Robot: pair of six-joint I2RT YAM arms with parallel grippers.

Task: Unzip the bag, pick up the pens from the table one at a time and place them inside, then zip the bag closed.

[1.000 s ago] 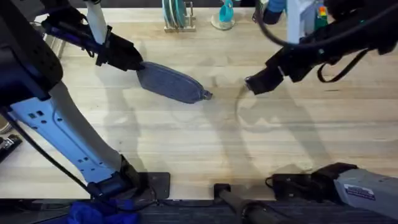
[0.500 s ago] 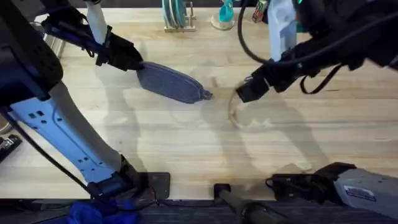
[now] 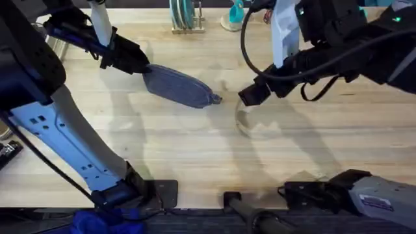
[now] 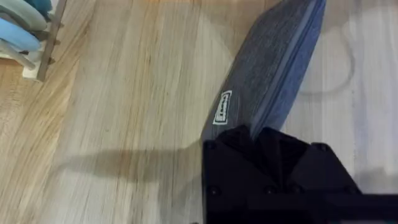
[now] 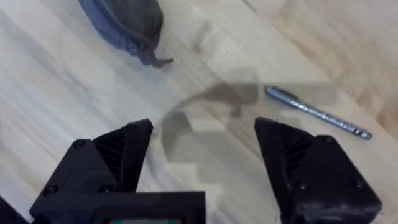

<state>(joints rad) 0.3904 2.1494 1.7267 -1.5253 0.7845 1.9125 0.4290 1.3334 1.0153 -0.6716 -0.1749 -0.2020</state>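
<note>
overhead: left end effector [image 3: 142, 65] pinching bag [image 3: 177, 86]; right end effector [image 5: 202, 163] spread, seemingly above pen [image 5: 318, 113].

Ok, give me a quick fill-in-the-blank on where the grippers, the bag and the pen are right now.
1. The left gripper is shut on one end of the ____.
2. The right gripper hangs over the table with its fingers ____.
3. The pen lies on the ____, not in the bag.
4. The bag's pull tab is at the end nearer the ____ gripper.

Missing words: bag; open; table; right
</note>
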